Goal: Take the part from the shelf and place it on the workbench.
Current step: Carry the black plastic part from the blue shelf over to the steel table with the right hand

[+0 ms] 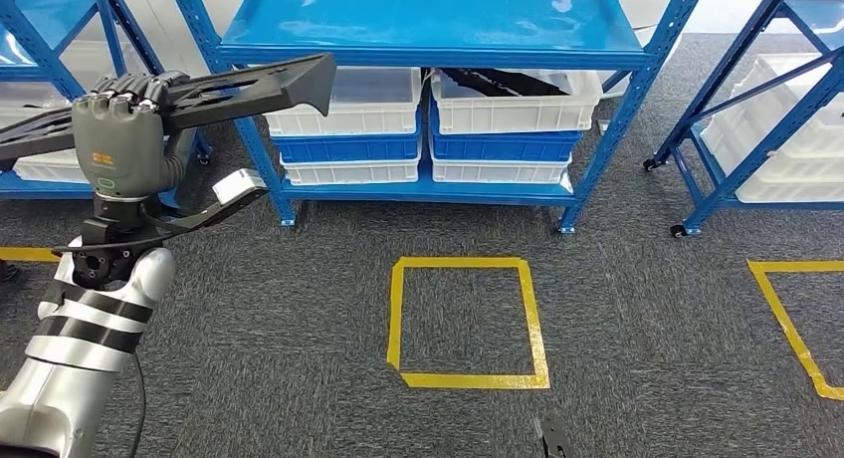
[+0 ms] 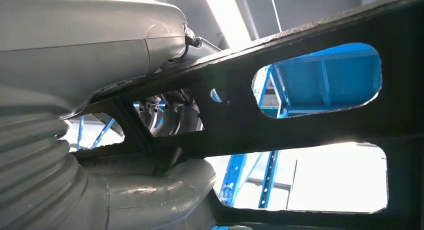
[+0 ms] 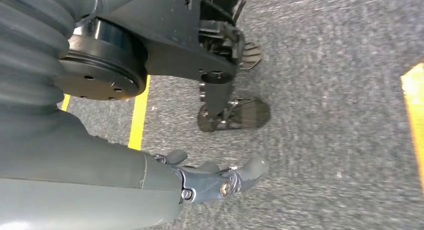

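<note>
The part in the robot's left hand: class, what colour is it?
Black; the part, held by the left hand, shows best in the head view.

White and blue bins (image 1: 430, 129) sit stacked low; a yellow tape square (image 1: 466, 322) marks the grey carpet (image 1: 647, 319).

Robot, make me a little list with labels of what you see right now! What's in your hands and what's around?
left hand: left hand grips a flat black part with cut-out holes, held up in front of the shelf
right hand: right hand hangs over the carpet, holding nothing, fingers apart
shelf: blue shelf ahead, with white bins stacked on blue bins
floor: grey carpet with a yellow tape square
workbench: none visible
task stage: part is off the shelf, not yet placed
</note>
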`<state>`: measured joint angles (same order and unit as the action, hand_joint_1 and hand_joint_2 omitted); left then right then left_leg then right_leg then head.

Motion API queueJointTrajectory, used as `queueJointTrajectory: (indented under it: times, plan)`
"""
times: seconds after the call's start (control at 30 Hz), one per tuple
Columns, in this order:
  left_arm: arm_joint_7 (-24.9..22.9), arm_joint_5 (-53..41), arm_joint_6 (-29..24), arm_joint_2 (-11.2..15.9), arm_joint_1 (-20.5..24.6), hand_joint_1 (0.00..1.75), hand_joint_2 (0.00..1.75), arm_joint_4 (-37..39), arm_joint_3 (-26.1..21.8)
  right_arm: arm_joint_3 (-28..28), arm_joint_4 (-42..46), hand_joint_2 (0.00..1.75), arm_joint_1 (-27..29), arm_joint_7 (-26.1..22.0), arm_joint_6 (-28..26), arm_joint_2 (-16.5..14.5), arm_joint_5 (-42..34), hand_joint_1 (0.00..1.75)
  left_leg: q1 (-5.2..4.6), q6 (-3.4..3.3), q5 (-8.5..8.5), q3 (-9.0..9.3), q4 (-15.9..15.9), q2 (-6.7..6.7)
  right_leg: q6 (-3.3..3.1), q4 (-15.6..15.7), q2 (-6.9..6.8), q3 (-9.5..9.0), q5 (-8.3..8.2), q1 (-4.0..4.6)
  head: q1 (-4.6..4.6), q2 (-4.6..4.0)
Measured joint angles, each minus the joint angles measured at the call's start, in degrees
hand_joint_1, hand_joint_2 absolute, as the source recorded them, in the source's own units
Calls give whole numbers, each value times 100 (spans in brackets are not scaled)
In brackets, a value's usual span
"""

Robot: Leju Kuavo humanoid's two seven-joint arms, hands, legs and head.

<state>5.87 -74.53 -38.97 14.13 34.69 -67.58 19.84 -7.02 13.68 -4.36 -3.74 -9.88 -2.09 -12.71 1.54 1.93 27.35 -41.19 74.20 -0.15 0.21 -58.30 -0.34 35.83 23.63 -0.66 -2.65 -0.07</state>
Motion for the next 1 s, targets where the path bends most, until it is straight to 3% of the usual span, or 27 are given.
queueJointTrajectory:
  times: [0.07, 0.13, 0.2, 0.23, 0.3, 0.37, 0.4, 0.43, 0.47, 0.53, 0.6, 0.67, 0.73, 0.77, 0.83, 0.9, 0.93, 0.97, 1.0]
  plan:
    - [-21, 3, 2, 4, 20, 175, 175, -43, 38, 2, 0, 175, 5, 0, 0, -1, -2, 0, 3, -2, 19, 621, -786, -10, 70, -61, 0, 134, -68, 8, 4, 0]
    - [-55, 8, 3, 13, 45, 175, 175, -78, 75, 7, 0, 175, 6, -2, 0, 2, -19, 0, -38, -48, 175, 922, -1280, -24, 147, -80, -1, 198, -148, 18, 14, 0]
    - [-90, 2, 3, 23, 61, 175, 175, -82, 111, 23, -1, 175, 21, -4, 0, 3, -50, 0, -68, -156, 120, 900, -1371, -19, 223, -67, 4, 234, -221, 3, 17, 0]
    - [-103, -4, 3, 25, 77, 175, 175, -79, 132, 35, -3, 175, 35, -3, 0, 5, -67, 0, -70, -222, 64, 862, -1392, -9, 246, -106, 13, 288, -176, -4, 19, 0]
    - [-116, -20, 3, 23, 115, 175, 175, -74, 177, 61, -6, 175, 55, -1, 0, 5, -94, 0, -52, -343, -65, 741, -1421, 11, 236, -483, 25, 473, 157, -9, 48, 0]
    - [-121, -27, 3, 23, 138, 175, 175, -74, 205, 80, -7, 175, 61, 0, 0, 1, -103, 0, -57, -382, -185, 589, -1420, 19, 223, -1232, 30, 702, 608, -16, 73, 0]
    - [-122, -28, 3, 24, 139, 175, 175, -73, 217, 87, -7, 175, 62, 0, 0, 2, -103, 0, -56, -380, -245, 510, -1419, 22, 250, -1560, 29, 763, 727, -21, 75, 0]
    - [-124, -28, 2, 25, 139, 175, 175, -72, 231, 92, -8, 175, 63, 0, 0, 4, -103, 0, -53, -371, -305, 432, -1418, 25, 297, -1737, 29, 749, 744, -25, 75, 0]
    - [-127, -28, 2, 25, 138, 175, 175, -70, 245, 95, -8, 175, 63, 0, 0, 9, -103, 0, -47, -355, -363, 358, -1417, 25, 355, -1707, 29, 635, 669, -29, 77, 0]
    - [-133, -28, 2, 25, 140, 175, 175, -70, 268, 99, -8, 175, 57, 0, 0, 17, -103, 0, -31, -305, -470, 232, -1414, 21, 440, -1084, 30, 132, 467, -43, 80, 0]
    - [-136, -28, 2, 28, 147, 175, 175, -72, 283, 105, -8, 175, 47, 2, 9, 20, -112, 0, -35, -230, -579, 151, -1423, 20, 399, -303, 48, -394, 468, -25, 81, 0]
    - [-137, -37, 4, 28, 160, 175, 175, -73, 305, 122, -9, 175, 45, 19, 32, 17, -132, 0, -42, -157, -697, 122, -1459, 20, 312, -16, 76, -548, 505, 4, 79, 0]
    - [-135, -59, 5, 27, 172, 175, 175, -66, 339, 146, -10, 175, 48, 46, 56, 15, -159, 0, -34, -93, -723, 93, -1479, 7, 216, -15, 78, -463, 416, -28, 69, 0]
    - [-134, -77, 2, 29, 184, 175, 175, -60, 358, 157, -11, 175, 44, 59, 67, 13, -171, 0, -30, -70, -599, 51, -1397, 2, 149, -7, 72, -418, 365, -45, 56, 0]
    - [-137, -118, -11, 34, 229, 175, 175, -34, 401, 178, -11, 175, 31, 66, 86, 8, -181, 0, -21, -50, -83, -101, -885, -2, 25, 0, 60, -326, 249, -56, 34, 0]
    - [-143, -143, -31, 33, 264, 175, 175, 4, 441, 190, -11, 175, 19, 68, 96, 0, -186, 0, -19, -34, 358, -243, -129, -3, -41, -9, 53, -198, 139, -16, 22, 0]
    - [-145, -146, -39, 33, 271, 175, 175, 25, 461, 192, -11, 175, 13, 68, 98, -5, -190, 0, -18, -27, 412, -237, 111, -4, -48, -14, 50, -137, 90, -2, 25, 0]
    - [-145, -146, -46, 31, 278, 175, 175, 46, 479, 195, -11, 175, 6, 70, 98, -10, -196, 0, -17, -25, 351, -134, 143, -4, -43, -20, 50, -81, 49, 6, 22, 0]
    - [-144, -145, -54, 27, 295, 175, 175, 66, 499, 199, -11, 175, -4, 74, 98, -15, -203, 0, -14, -27, 223, 71, -36, -3, -31, -34, 51, -27, 11, 9, 22, 0]
